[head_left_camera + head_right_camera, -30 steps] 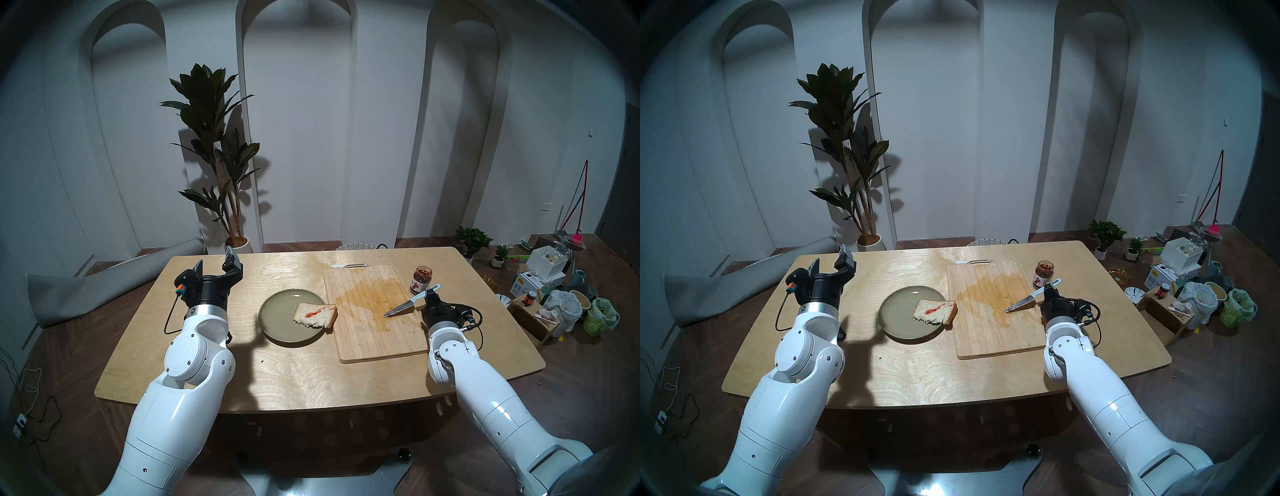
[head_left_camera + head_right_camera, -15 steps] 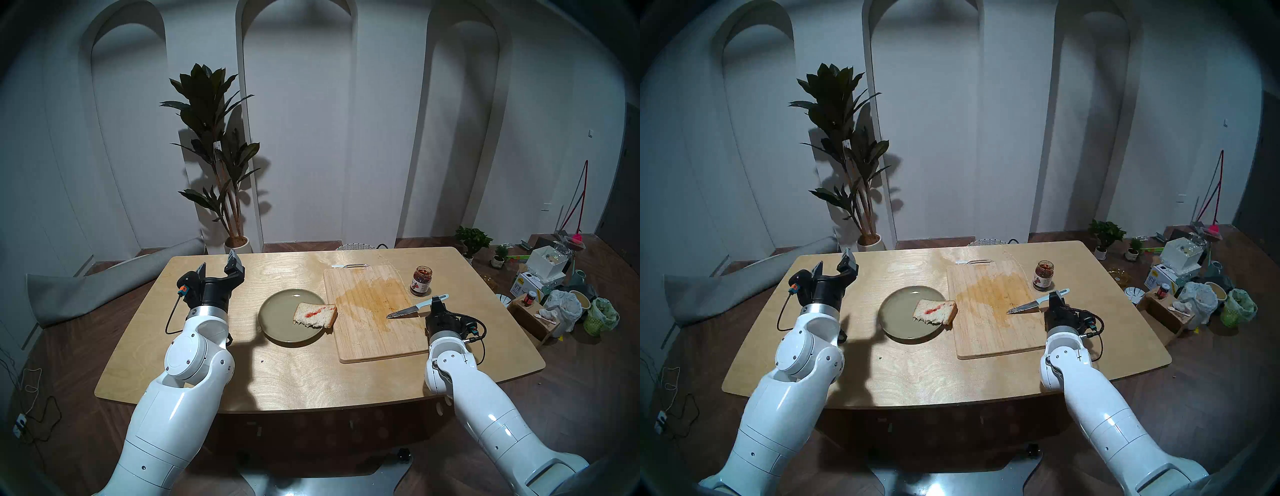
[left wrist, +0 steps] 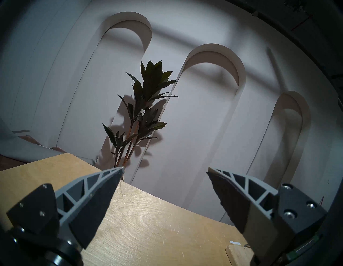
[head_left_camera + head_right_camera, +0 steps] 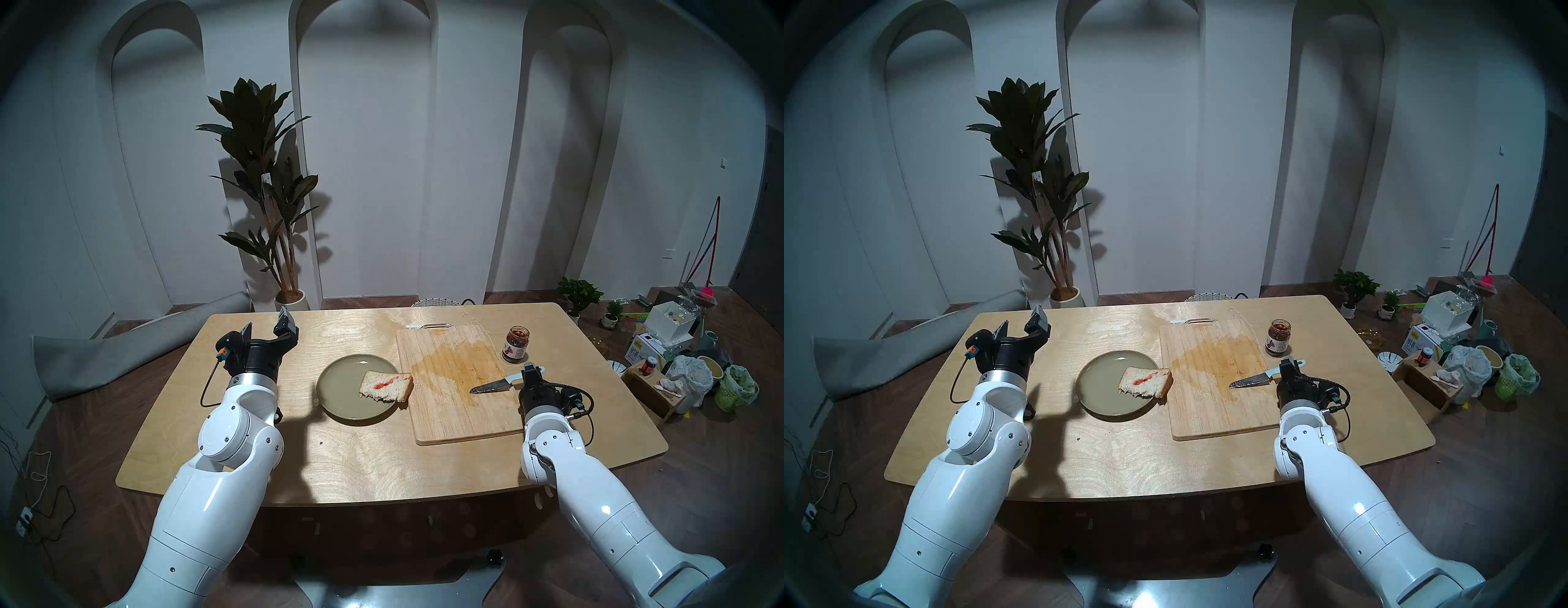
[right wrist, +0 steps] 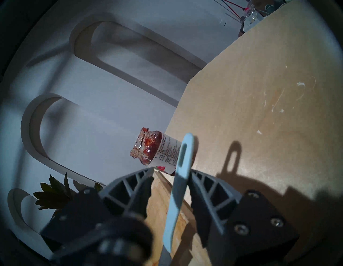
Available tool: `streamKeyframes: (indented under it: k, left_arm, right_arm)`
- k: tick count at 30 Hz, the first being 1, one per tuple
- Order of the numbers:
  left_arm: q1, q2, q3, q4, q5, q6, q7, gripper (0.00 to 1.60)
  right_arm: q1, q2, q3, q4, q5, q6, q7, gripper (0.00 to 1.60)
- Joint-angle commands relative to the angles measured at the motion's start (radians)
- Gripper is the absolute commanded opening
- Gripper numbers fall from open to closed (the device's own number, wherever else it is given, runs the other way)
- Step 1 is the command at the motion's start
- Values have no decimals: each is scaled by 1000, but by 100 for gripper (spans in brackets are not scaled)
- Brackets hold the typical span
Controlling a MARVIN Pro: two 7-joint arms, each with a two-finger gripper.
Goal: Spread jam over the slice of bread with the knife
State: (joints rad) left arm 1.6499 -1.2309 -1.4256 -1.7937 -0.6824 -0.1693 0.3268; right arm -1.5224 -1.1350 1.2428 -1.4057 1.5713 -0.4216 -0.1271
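Pale wooden table (image 4: 263, 458) carries everything. At the cutting board's (image 4: 458, 416) right edge, the right gripper's (image 5: 171, 173) fingers are just starting to open around the knife's handle. Left gripper (image 3: 165, 170) gapes empty. The bread (image 4: 388, 385), on the plate's (image 4: 339, 390) right rim, shows one jam (image 4: 383, 383) streak; the knife could slide off the board.

The knife (image 4: 1255, 379) lies across the cutting board (image 4: 1212, 407), handle at the right pincer (image 4: 1289, 366).

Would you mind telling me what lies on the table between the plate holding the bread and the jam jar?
The wooden cutting board, stained in the middle, fills that stretch between the plate and the jam jar. The knife lies on its right part. Both head views show this.
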Motion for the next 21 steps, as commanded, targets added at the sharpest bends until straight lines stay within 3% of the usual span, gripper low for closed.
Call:
streamKeyframes:
  k: [1,2,3,4,7,8,15,21]
  left_arm:
    - [-14,2,-6,-19,-1,0,0,160]
    - [-14,2,-6,-19,-1,0,0,160]
    - [-13,2,-6,-19,-1,1,0,160]
    - [-13,3,-6,-20,-2,3,0,160]
    - [-12,3,-7,-21,-5,6,2,160]
    - [-11,2,-7,-21,-7,7,2,160]
    - [-9,3,-9,-27,-18,18,3,160]
    - [-11,8,-9,-38,-33,41,3,160]
  right_arm:
    - [-4,14,-10,-33,14,46,-31,111]
    - [-4,14,-10,-33,14,46,-31,111]
    - [-6,17,-9,-42,17,51,-40,135]
    - [-10,29,-11,-58,21,70,-52,145]
    - [-22,58,-16,-108,9,80,-90,146]
    - [-25,64,-13,-121,13,85,-104,160]
    - [-41,118,8,-217,54,147,-166,160]
    - [-44,167,39,-301,76,193,-270,160]
